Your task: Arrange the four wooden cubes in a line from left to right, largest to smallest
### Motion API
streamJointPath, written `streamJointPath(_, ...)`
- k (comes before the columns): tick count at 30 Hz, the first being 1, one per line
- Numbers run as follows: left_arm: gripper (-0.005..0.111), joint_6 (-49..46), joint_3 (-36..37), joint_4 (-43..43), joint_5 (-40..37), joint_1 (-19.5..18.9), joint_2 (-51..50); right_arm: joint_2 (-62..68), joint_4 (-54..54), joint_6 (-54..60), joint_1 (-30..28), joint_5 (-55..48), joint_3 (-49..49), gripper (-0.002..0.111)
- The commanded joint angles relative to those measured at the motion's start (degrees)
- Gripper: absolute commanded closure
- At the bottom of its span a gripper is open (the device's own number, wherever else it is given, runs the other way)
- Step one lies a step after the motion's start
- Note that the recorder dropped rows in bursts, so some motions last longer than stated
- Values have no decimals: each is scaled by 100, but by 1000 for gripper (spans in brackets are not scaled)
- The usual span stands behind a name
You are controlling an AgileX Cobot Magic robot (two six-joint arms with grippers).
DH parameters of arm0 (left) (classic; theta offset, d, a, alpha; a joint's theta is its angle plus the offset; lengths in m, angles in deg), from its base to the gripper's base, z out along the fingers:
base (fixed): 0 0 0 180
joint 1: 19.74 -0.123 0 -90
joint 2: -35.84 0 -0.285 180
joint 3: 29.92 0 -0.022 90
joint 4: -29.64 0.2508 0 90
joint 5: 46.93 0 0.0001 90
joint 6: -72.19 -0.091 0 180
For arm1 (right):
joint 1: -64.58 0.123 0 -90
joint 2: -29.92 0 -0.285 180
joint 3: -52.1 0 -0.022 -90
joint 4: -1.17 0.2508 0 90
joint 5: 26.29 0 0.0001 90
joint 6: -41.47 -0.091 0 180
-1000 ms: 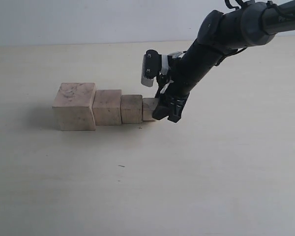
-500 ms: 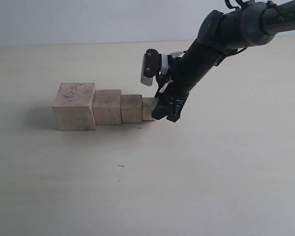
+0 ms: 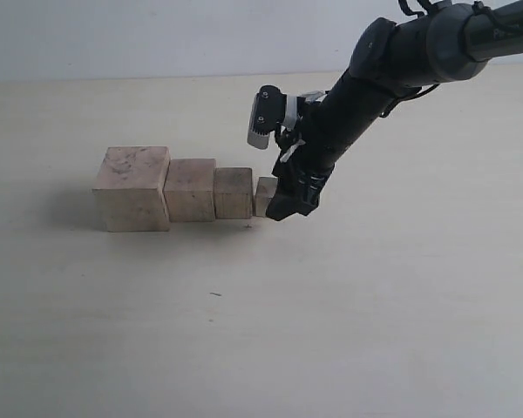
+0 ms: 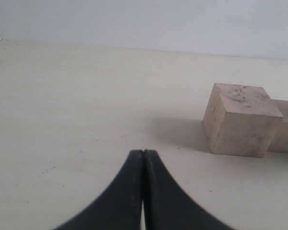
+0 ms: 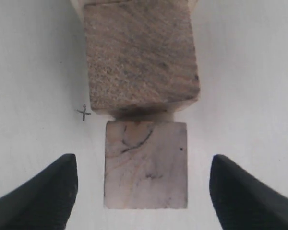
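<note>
We see one row on the table [image 3: 375, 305], stepping down from 9 o'clock toward 3 o'clock in the exterior view: largest cube [image 3: 132, 189], second cube [image 3: 190, 190], third cube [image 3: 233, 192], and smallest cube [image 3: 264, 197] just beside the third. The right gripper [image 5: 144, 191], at the row's 3 o'clock end, straddles the smallest cube, released, with both fingers clear of its sides. The left gripper [image 4: 143, 158] is clenched on nothing, the largest cube ahead of it.

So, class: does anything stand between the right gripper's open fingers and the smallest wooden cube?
Nothing visible does. The right gripper straddles the smallest cube, with only bare table in the gap on each side. The next-larger cube sits just beyond it, not between.
</note>
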Motion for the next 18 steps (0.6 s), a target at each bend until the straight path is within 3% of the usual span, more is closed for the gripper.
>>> streamJointPath(1,107,0,-3,8,67,-1,38,-76,1,-413,4,1,9,35)
streamJointPath(10,107,0,-3,8,67,-1,38,-629,-1147,-2325,4,-86,9,39)
streamJointPath(18,107,0,-3,8,67,-1,38,-760,-1670,-3064,4,-576,9,69)
